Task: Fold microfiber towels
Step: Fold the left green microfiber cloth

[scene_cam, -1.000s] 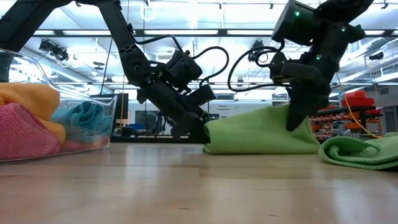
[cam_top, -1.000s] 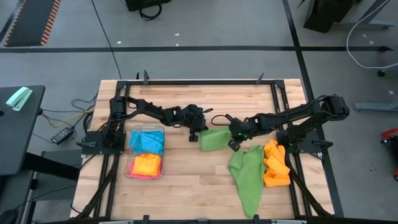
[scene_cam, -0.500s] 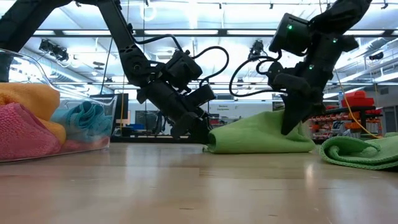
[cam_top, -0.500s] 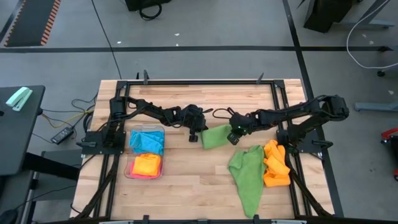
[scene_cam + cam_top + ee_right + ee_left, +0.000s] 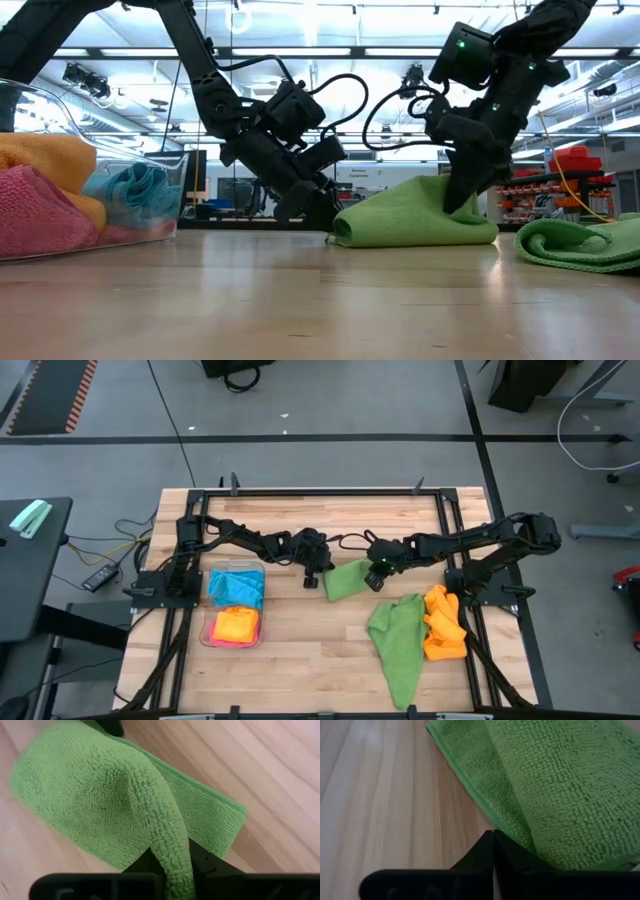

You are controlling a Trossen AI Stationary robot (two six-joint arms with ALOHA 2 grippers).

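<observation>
A green microfiber towel [image 5: 345, 578] lies folded at the table's middle, its fold [image 5: 345, 232] toward the table's left. My left gripper [image 5: 314, 572] is shut, its tips [image 5: 493, 836] at the towel's left edge. My right gripper [image 5: 377, 577] is shut on the towel's right part. A second green towel [image 5: 395, 642] lies crumpled near the table's right, with orange towels [image 5: 443, 623] beside it. My left gripper's shut fingertips slant down from the table's left onto the hem of the green towel [image 5: 512, 827] at its left edge. Whether they press the cloth down or only stand against it, I cannot tell. My right gripper pinches a raised ridge of the towel's top layer [image 5: 167, 837] between its two fingers, from above and slanting from the table's right. The ridge climbs from the flat cloth up to the fingers, and the rest of the towel [image 5: 75, 795] lies on the table.
A clear plastic tray [image 5: 206, 622] at the left holds blue [image 5: 236, 584] and orange [image 5: 235, 625] towels; the low view also shows a pink one [image 5: 40, 215] in it. Black frame rails [image 5: 320, 493] run round the table. Bare wood lies at the near middle.
My right gripper has gone a little toward the table's far edge and left with the pinched cloth. The towel's right end has drawn in toward the left, while its left fold has stayed by my left gripper.
</observation>
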